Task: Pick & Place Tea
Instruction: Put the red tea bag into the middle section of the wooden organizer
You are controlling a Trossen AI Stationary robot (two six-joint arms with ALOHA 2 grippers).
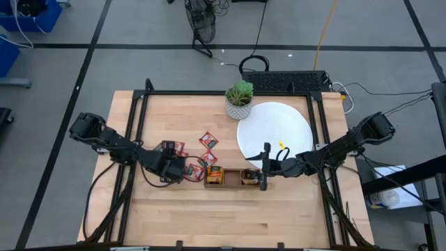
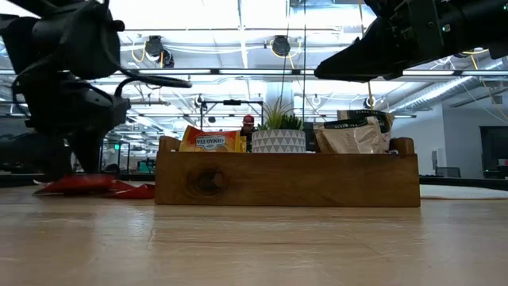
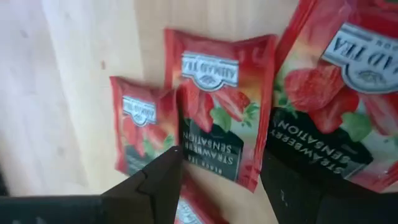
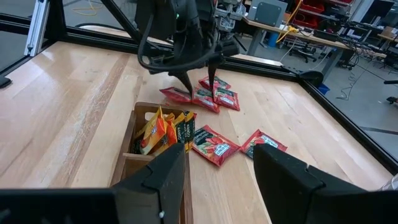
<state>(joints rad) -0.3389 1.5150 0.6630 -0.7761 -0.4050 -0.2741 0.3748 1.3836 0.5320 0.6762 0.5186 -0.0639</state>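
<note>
Where the high view looks straight down, the left hand (image 1: 182,169) sits low over a cluster of red tea sachets (image 1: 189,170) just left of the wooden tray (image 1: 233,177), with more red sachets (image 1: 208,140) lying loose on the counter (image 1: 209,209) nearby. The right hand (image 1: 264,172) hangs at the tray's right end, beside the white disc (image 1: 275,129); the potted plant (image 1: 240,98) stands at the disc's far-left rim.

From the low view, the tray (image 2: 287,179) stands front and centre, an orange-yellow sachet (image 2: 210,141) poking up from its left compartment and a pale packet (image 2: 353,133) from its right. The left hand's dark bulk (image 2: 67,151) reaches down onto flat red sachets (image 2: 95,186) left of the tray.

Through the left wrist view, the left hand (image 3: 217,180) is spread, its fingers straddling a red strawberry sachet (image 3: 221,106), two others (image 3: 140,124) (image 3: 342,93) beside it.

Through the right wrist view, the right hand (image 4: 217,177) is released and empty above the tray (image 4: 134,158), which holds orange-yellow sachets (image 4: 158,130). Beyond, the left hand (image 4: 198,78) points its separated fingers at the red cluster (image 4: 202,96); two more red sachets (image 4: 214,143) lie nearer.
</note>
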